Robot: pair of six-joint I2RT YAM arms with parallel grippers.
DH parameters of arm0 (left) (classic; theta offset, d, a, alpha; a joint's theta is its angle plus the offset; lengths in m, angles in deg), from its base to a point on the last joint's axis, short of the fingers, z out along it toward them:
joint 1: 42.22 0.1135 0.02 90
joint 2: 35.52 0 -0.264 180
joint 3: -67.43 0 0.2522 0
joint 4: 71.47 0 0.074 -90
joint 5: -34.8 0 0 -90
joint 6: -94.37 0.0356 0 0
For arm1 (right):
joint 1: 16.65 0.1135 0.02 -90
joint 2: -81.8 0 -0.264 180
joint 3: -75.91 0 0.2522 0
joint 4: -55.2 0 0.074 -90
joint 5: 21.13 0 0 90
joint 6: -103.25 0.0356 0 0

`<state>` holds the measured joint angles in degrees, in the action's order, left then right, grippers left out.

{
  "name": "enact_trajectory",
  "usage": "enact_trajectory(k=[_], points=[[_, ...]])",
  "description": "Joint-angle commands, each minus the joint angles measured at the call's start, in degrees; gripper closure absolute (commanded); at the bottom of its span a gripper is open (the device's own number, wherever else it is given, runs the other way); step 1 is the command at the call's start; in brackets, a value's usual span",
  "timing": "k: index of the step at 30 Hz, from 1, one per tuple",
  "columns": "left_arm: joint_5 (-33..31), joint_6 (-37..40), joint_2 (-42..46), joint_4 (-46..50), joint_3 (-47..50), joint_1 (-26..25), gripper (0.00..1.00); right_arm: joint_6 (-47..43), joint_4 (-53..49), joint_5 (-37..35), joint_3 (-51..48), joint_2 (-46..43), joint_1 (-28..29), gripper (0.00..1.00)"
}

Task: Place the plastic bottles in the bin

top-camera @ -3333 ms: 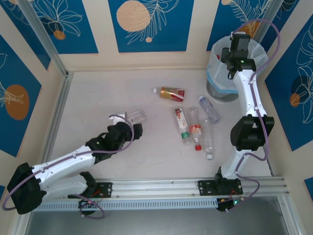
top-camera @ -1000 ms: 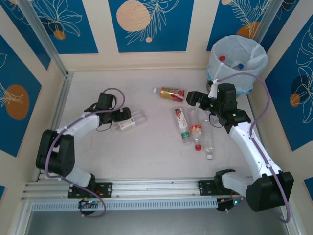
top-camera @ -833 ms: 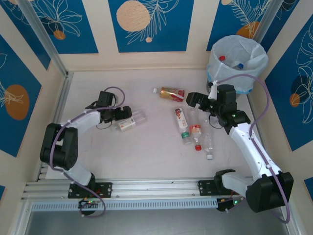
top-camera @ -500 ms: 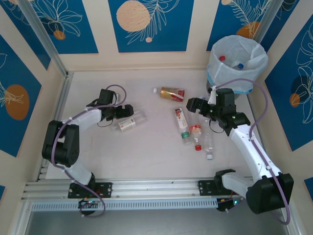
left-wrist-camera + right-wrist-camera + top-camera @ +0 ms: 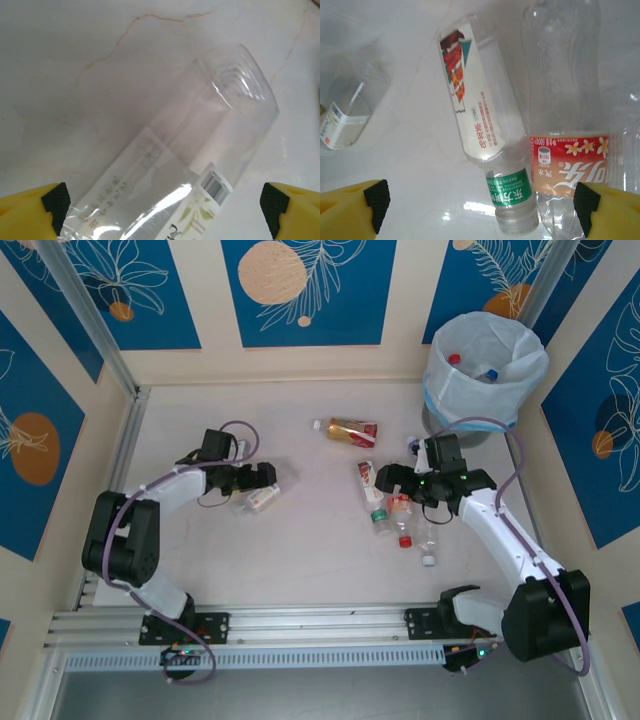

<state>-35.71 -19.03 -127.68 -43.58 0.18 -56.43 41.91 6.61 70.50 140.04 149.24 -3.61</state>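
A clear plastic bottle point(image 5: 200, 150) with a white label lies on its side, and my left gripper point(image 5: 162, 220) stands open over it, one yellow fingertip on each side. From above, that bottle point(image 5: 264, 498) pokes out below the left gripper point(image 5: 258, 480). My right gripper point(image 5: 393, 480) hangs open over a cluster of bottles. In the right wrist view, a white-labelled bottle with a green neck band point(image 5: 482, 135) lies between the open right gripper's point(image 5: 482, 212) fingers, a red-labelled bottle point(image 5: 567, 165) beside it. The bin point(image 5: 486, 390) at the back right holds bottles with red and blue caps.
A gold-and-red labelled bottle point(image 5: 350, 430) lies apart near the table's middle back. A clear bottle with a white cap point(image 5: 428, 538) lies right of the cluster. Another clear bottle point(image 5: 345, 110) shows left in the right wrist view. Walls enclose the table; a rail runs along the near edge.
My right gripper has come down and toward me from near the bin to over the bottle cluster. The left gripper has come down over the clear bottle. The left stayed open, and the right opened wider.
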Motion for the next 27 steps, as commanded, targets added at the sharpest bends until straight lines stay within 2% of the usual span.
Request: enact_trajectory(k=[1,3,6,11,16,18,27], points=[[3.00,-1.25,2.45,-0.65,1.93,-1.33,0.01,1.30,-1.98,2.40,-1.27,1.75,1.20,0.04],[2.62,-1.89,3.02,-0.81,2.42,-2.10,0.01,1.35,-0.56,4.75,-1.50,3.78,2.41,0.05],[2.82,-2.67,3.95,-0.86,2.58,-2.98,0.01,2.27,-0.06,0.88,-1.38,7.10,5.48,0.08],[2.57,-2.97,4.58,1.17,1.87,-5.15,0.01,1.83,-0.50,-1.61,-0.37,10.21,8.89,0.12],[-17.54,-1.56,4.76,12.57,-0.70,-11.61,0.01,3.36,0.06,-4.91,-0.44,10.77,10.25,0.12],[-22.37,-1.79,4.41,14.37,-1.08,-14.21,0.01,3.76,0.54,-5.40,-0.47,10.63,10.42,0.11],[-33.17,-1.36,-1.21,20.44,-6.33,-20.05,0.01,3.47,0.05,-7.42,0.26,10.17,10.60,0.07]])
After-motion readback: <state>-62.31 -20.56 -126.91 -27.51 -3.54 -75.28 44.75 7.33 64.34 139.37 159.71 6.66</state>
